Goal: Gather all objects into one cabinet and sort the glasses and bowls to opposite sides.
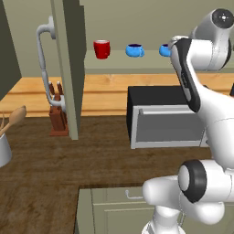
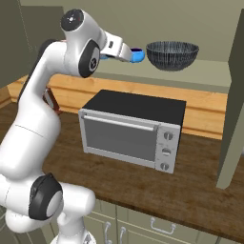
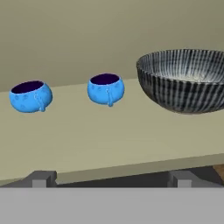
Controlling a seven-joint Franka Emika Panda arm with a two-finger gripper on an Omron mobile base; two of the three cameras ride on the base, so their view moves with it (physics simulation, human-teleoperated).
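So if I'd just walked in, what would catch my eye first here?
Probably the big dark ribbed bowl on the pale cabinet shelf, with two bright-blue cups beside it and a red mug at the far end. Below sits a black toaster oven on the wooden counter.

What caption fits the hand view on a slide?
Open tool faces the cabinet shelf, where two blue cups stand left of the ribbed dark bowl.

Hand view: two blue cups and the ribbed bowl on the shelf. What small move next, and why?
Probably ease the open hand forward toward the nearer blue cup. It stands close beside the bowl, while the red mug sits at the far left, so the cup likely needs shifting left, away from the bowl.
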